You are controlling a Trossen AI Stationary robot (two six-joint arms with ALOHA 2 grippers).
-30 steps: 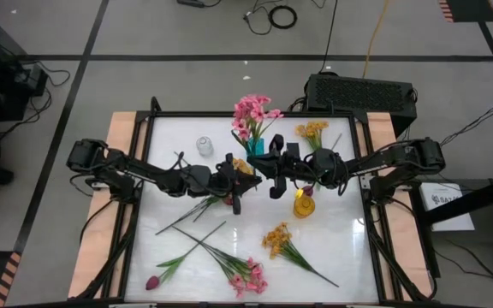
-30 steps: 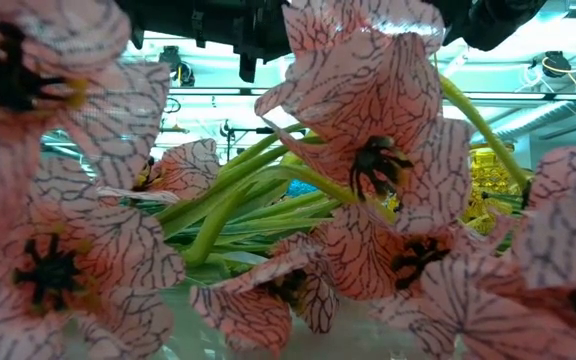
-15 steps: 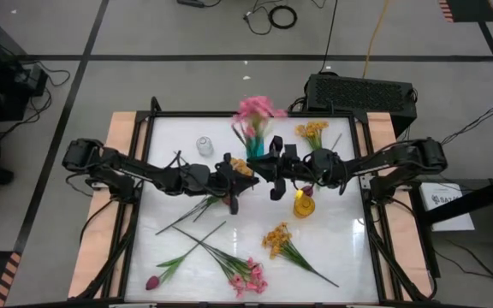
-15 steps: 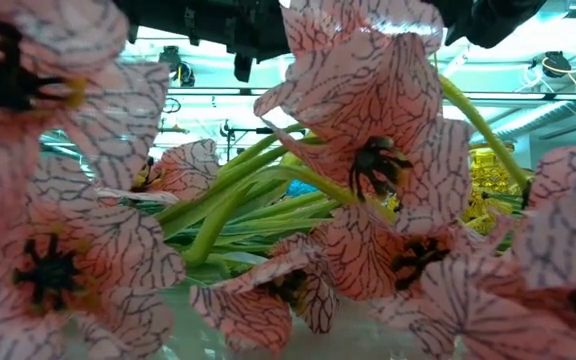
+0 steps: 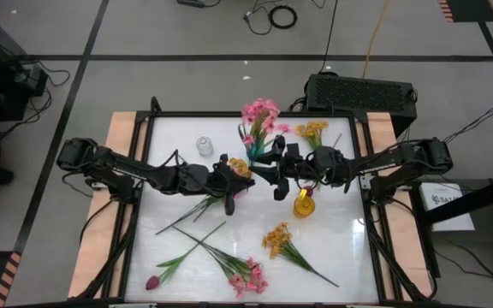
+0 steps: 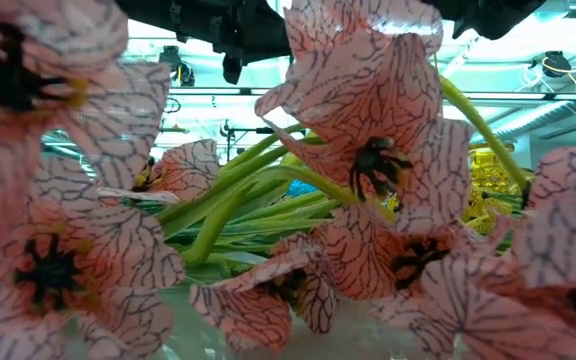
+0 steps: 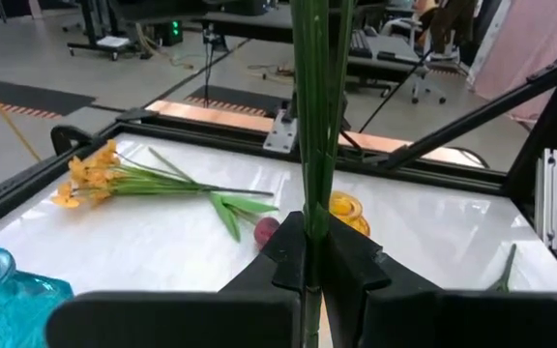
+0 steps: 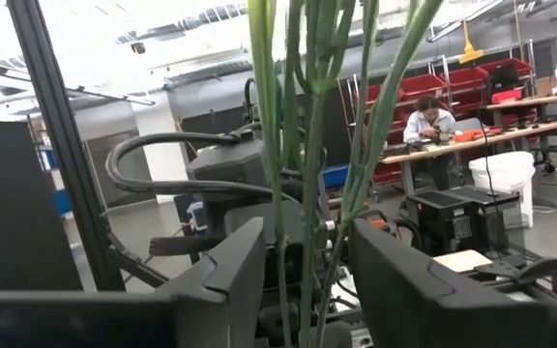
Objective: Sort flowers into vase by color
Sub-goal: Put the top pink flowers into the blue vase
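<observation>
High view: both arms are extended toward the table centre, and the two grippers meet just below a pink spray [image 5: 260, 114] that is held upright at 12 o'clock from the centre. The left gripper [image 5: 229, 190] is closed on green stems [image 7: 315, 116], which are pinched between its fingers [image 7: 288, 253] in the left wrist view. The right gripper [image 5: 274, 167] is part open around the pink spray's stems [image 8: 303, 164], which pass upward between its fingers [image 8: 230, 266]. A blue vase [image 5: 255, 147] is partly hidden behind the grippers. A yellow vase [image 5: 304, 205] stands at 4 o'clock from the grippers. A yellow spray [image 5: 311, 131] lies at 1 o'clock. Another yellow spray [image 5: 279, 240], a pink spray [image 5: 246, 276] and a tulip [image 5: 152, 281] lie along the near half of the table [image 5: 341, 248].
</observation>
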